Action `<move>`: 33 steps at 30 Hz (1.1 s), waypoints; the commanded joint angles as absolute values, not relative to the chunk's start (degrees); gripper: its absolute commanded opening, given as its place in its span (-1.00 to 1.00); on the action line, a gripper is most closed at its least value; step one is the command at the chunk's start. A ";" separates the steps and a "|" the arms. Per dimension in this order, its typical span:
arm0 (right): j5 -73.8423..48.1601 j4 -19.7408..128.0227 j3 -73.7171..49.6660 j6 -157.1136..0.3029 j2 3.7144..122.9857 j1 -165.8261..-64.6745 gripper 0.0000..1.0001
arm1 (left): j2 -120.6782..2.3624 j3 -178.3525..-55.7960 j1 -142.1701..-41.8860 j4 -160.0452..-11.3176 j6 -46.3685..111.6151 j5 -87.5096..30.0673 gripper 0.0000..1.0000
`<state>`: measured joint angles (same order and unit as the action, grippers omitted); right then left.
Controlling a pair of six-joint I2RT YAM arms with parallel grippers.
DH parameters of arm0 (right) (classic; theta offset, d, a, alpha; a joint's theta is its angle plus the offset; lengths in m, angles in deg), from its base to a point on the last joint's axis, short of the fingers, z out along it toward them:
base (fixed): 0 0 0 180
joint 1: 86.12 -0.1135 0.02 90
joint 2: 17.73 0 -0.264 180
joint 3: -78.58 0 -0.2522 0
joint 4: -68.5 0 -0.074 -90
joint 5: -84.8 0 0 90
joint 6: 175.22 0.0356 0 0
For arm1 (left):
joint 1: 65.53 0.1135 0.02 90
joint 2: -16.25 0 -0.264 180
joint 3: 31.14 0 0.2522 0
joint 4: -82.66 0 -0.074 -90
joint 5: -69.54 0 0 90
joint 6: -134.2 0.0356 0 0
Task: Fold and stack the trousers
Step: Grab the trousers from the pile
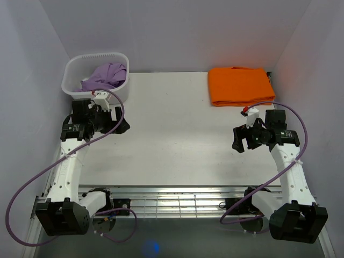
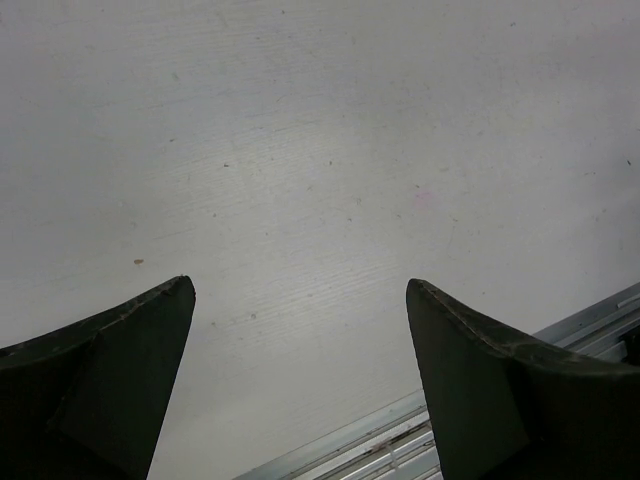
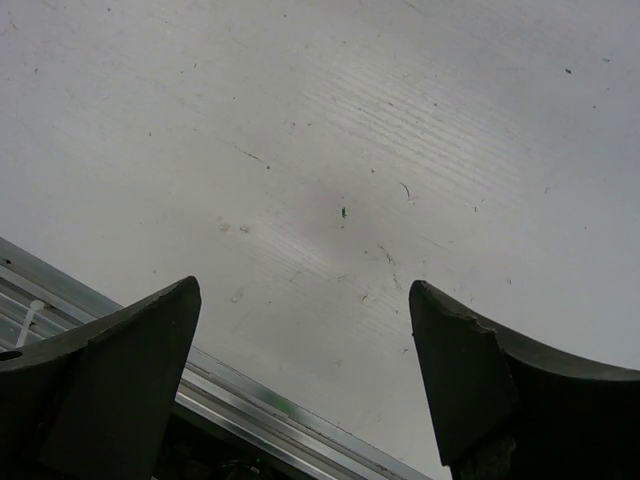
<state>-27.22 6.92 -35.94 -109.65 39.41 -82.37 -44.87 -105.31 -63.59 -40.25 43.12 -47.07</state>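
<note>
The lilac trousers (image 1: 104, 76) lie bunched up inside a white basket (image 1: 72, 69) at the table's back left corner. My left gripper (image 1: 122, 126) hovers just in front of that basket, open, nothing between its fingers. In the left wrist view the left gripper (image 2: 300, 285) shows two dark fingers wide apart over bare tabletop. My right gripper (image 1: 239, 141) hangs at the right side of the table, open and empty. Only bare table lies under the right gripper (image 3: 303, 285) in its wrist view.
A folded orange cloth (image 1: 238, 85) lies at the back right. The white table (image 1: 172, 134) is walled on three sides. A metal rail (image 1: 177, 201) runs along the near edge between the arm bases. Purple cables loop from both arms.
</note>
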 commanded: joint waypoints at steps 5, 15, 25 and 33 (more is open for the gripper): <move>-26.74 9.03 -35.72 -109.48 40.19 -82.17 0.80 | -52.89 -123.25 -63.59 -38.58 46.14 -43.32 0.96; -26.38 8.86 -35.72 -109.65 43.09 -81.64 0.80 | -83.40 -165.26 -63.59 -41.47 35.42 -32.60 0.96; -26.03 7.98 -35.36 -110.18 45.81 -80.15 0.80 | -105.44 -175.31 -60.08 -54.84 32.78 -27.14 0.96; -25.86 8.07 -35.36 -110.18 47.22 -79.97 0.80 | -118.39 -179.03 -59.64 -51.42 40.24 -31.79 0.96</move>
